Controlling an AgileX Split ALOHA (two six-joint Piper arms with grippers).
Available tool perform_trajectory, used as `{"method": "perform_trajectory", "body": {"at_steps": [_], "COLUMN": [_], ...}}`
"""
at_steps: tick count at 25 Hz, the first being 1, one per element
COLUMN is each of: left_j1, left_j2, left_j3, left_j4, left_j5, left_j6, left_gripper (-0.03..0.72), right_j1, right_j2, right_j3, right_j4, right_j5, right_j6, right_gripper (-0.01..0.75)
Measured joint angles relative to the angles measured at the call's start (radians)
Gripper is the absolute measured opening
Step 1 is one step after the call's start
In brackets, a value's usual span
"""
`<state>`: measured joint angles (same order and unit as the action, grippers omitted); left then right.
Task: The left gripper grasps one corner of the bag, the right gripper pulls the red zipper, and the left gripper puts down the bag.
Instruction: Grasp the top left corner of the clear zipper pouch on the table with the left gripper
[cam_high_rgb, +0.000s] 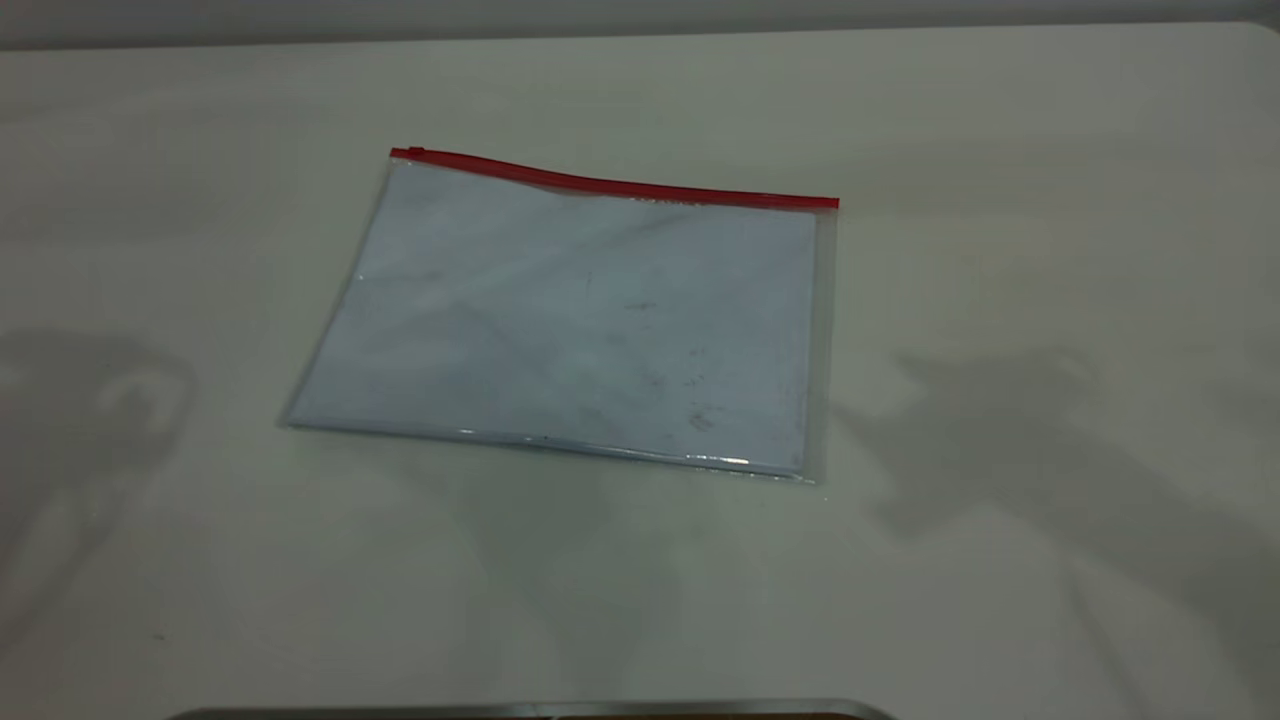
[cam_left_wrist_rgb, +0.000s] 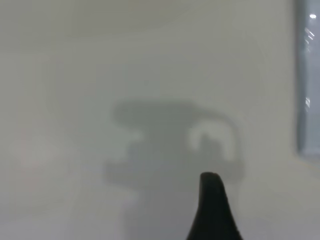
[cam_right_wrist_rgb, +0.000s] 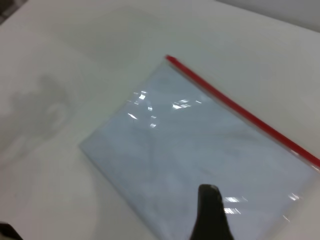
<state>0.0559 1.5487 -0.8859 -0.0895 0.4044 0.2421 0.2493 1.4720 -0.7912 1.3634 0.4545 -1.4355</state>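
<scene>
The bag (cam_high_rgb: 580, 320) lies flat on the white table (cam_high_rgb: 1000, 150), a clear pouch with pale blue-white sheets inside. The red zipper (cam_high_rgb: 610, 183) runs along its far long edge, with the small slider tab (cam_high_rgb: 410, 153) at the far left corner. Neither gripper shows in the exterior view, only their shadows to the left and right of the bag. In the left wrist view a black tapered part of my left gripper (cam_left_wrist_rgb: 215, 210) hangs above bare table, with a bag edge (cam_left_wrist_rgb: 307, 75) off to one side. In the right wrist view my right gripper (cam_right_wrist_rgb: 210, 215) hangs above the bag (cam_right_wrist_rgb: 200, 145) and zipper (cam_right_wrist_rgb: 240, 112).
A grey metal edge (cam_high_rgb: 530, 710) runs along the table's near side in the exterior view. A wall borders the table's far edge. Bare table surrounds the bag on all sides.
</scene>
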Motion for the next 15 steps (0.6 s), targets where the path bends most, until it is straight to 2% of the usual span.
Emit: {"method": "perform_trajectory", "body": {"at_steps": [5, 9, 11, 12, 15], "left_j1": [0.0, 0.0, 0.001, 0.001, 0.001], "left_j2": [0.262, 0.454, 0.537, 0.624, 0.747], "left_j3": [-0.195, -0.351, -0.423, -0.5, -0.607], "left_j4": [-0.02, -0.138, -0.244, -0.358, -0.552], "left_j5": [-0.017, -0.013, 0.006, 0.034, 0.092], "left_j6": [0.021, 0.134, 0.243, 0.36, 0.548], "left_gripper": [0.599, 0.591, 0.59, 0.59, 0.59], "right_j1": [0.076, 0.101, 0.102, 0.102, 0.102], "right_j2": [0.203, 0.3, 0.33, 0.351, 0.367], "right_j3": [-0.137, -0.222, -0.25, -0.268, -0.28], "right_j4": [0.037, 0.04, 0.041, 0.043, 0.044], "right_j5": [0.021, 0.034, 0.036, 0.036, 0.036], "right_j6": [-0.028, -0.031, -0.03, -0.028, -0.028], "right_gripper": [0.589, 0.589, 0.589, 0.589, 0.589]}}
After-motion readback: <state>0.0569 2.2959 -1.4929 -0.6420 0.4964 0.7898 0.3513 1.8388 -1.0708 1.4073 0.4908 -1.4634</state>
